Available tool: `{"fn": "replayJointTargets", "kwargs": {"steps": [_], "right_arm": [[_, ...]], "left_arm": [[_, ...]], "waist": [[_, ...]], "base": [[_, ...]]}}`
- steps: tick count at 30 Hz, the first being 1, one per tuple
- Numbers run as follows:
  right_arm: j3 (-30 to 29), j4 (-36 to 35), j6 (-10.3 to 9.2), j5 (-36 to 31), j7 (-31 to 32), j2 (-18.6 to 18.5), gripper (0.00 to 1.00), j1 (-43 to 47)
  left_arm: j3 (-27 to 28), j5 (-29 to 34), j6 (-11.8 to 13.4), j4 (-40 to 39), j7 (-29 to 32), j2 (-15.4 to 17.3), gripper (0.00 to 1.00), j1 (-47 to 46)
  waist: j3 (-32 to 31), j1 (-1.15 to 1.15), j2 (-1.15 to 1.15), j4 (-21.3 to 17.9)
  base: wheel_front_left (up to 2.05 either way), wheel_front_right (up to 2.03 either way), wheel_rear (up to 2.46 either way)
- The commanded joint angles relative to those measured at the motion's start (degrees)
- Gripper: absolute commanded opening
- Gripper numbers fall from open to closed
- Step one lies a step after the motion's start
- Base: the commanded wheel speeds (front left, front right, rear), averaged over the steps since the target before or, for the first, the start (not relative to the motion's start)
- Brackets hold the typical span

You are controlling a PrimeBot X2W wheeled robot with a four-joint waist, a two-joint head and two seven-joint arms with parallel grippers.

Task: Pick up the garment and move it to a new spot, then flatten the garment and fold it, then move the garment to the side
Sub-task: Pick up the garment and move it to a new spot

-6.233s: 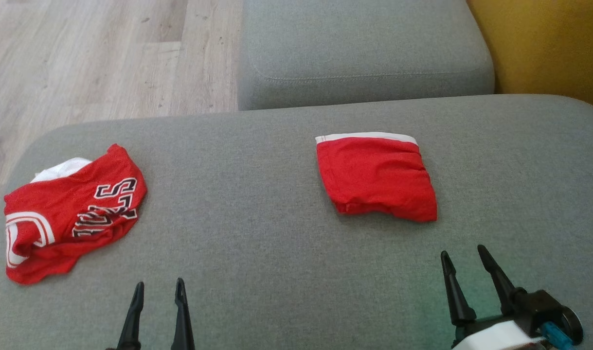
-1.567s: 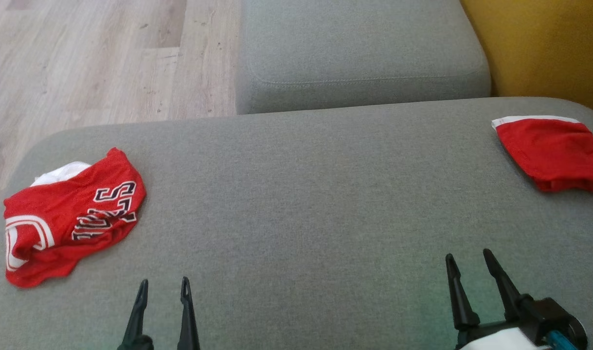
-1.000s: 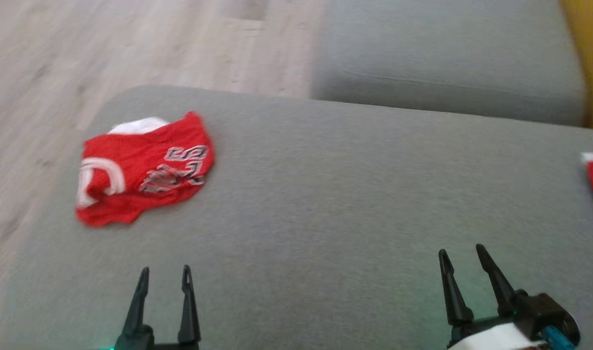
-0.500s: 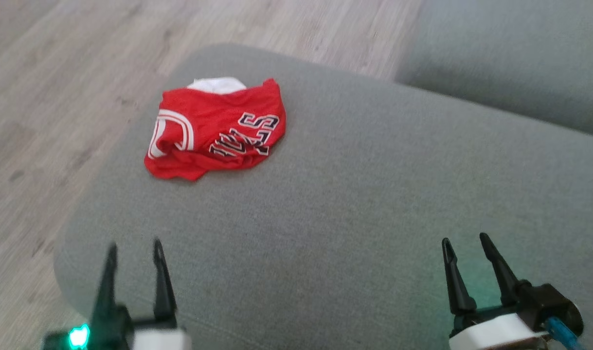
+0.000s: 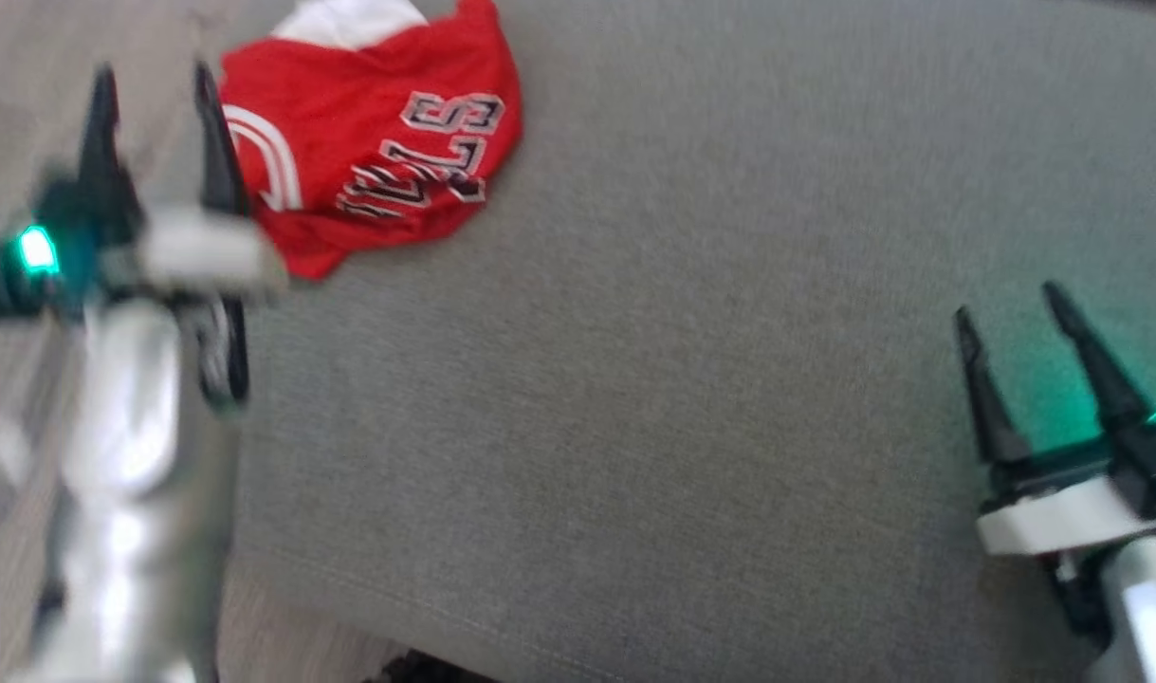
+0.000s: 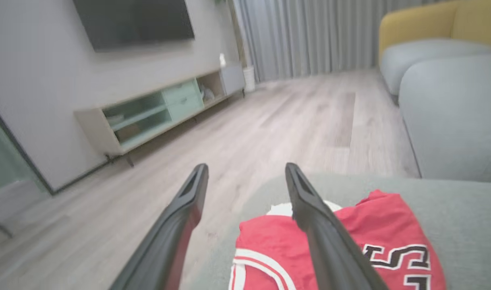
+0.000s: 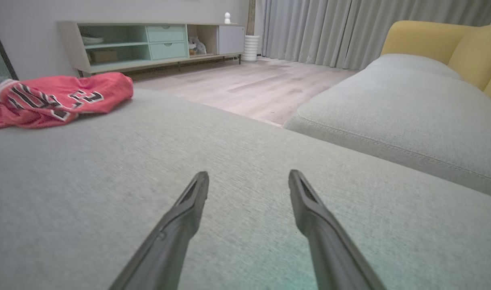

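Observation:
A crumpled red jersey (image 5: 378,142) with black-and-white lettering and a white inner part lies near the grey sofa cushion's (image 5: 691,332) left end; it also appears as the jersey (image 6: 342,249) and the jersey (image 7: 56,98). My left gripper (image 5: 151,81) is open, raised just left of the jersey, its fingers over the cushion's edge; in its wrist view the left gripper (image 6: 245,171) hovers above the garment's near side. My right gripper (image 5: 1004,304) is open and empty over bare cushion at the right, seen too as the right gripper (image 7: 248,175).
Wooden floor (image 6: 269,117) lies beyond the cushion's left edge. A second grey cushion (image 7: 398,104) and a yellow sofa back (image 7: 463,44) stand to the right. A low TV cabinet (image 6: 156,112) lines the far wall. The folded red garment is out of view.
The head camera has swung left and down, so the jersey now sits higher in the picture. My left arm has risen and reached forward beside the jersey. The folded red garment left the picture.

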Motion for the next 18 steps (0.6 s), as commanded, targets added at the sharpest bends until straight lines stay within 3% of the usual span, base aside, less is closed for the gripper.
{"fn": "replayJointTargets", "kwargs": {"steps": [1, 6, 11, 13, 14, 15, 18], "right_arm": [[0.80, -2.12, -0.04, -0.32, -0.62, -1.18, 1.00, -0.89], [0.68, -3.41, -0.04, -0.57, -0.62, -3.74, 1.00, -2.93], [0.83, -3.99, -0.04, -0.77, -0.62, -4.11, 1.00, -5.17], [0.86, -3.86, -0.04, -0.88, -0.62, -3.82, 1.00, -5.77], [0.79, -3.70, -0.04, -0.90, -0.62, -3.60, 1.00, -5.94], [0.72, -3.54, -0.04, -0.91, -0.62, -3.35, 1.00, -6.03], [1.16, -2.70, -0.04, -0.82, -0.62, -2.62, 1.00, -5.96]], "left_arm": [[2.33, -0.77, -0.33, 0.31, 1.81, 2.49, 1.00, -3.08], [5.54, -5.60, -1.63, 17.40, 13.68, 4.30, 1.00, -15.86], [7.56, -7.80, -0.58, 29.71, 19.21, 6.22, 1.00, -20.34], [8.13, -8.81, -1.26, 33.09, 20.15, 6.37, 1.00, -20.32], [8.08, -8.88, -1.57, 34.27, 20.00, 6.74, 0.68, -20.25], [7.73, -8.47, -1.73, 34.78, 18.72, 7.44, 0.02, -20.28], [4.23, -3.74, 0.54, 34.04, 9.44, 10.73, 0.00, -20.56]], "waist": [[5.20, -0.03, 0.00, -2.00], [9.89, -0.03, 0.00, -4.29], [13.15, -0.03, 0.00, -6.78], [13.69, -0.03, 0.00, -7.61], [13.82, -0.03, 0.00, -7.89], [13.87, -0.03, 0.00, -8.12], [12.81, -0.03, 0.00, -8.74]], "base": [[0.00, 0.00, 0.00], [0.00, 0.00, 0.00], [0.00, 0.00, 0.00], [0.00, 0.00, 0.00], [0.00, 0.00, 0.00], [0.00, 0.00, 0.00], [0.00, 0.00, 0.00]]}}
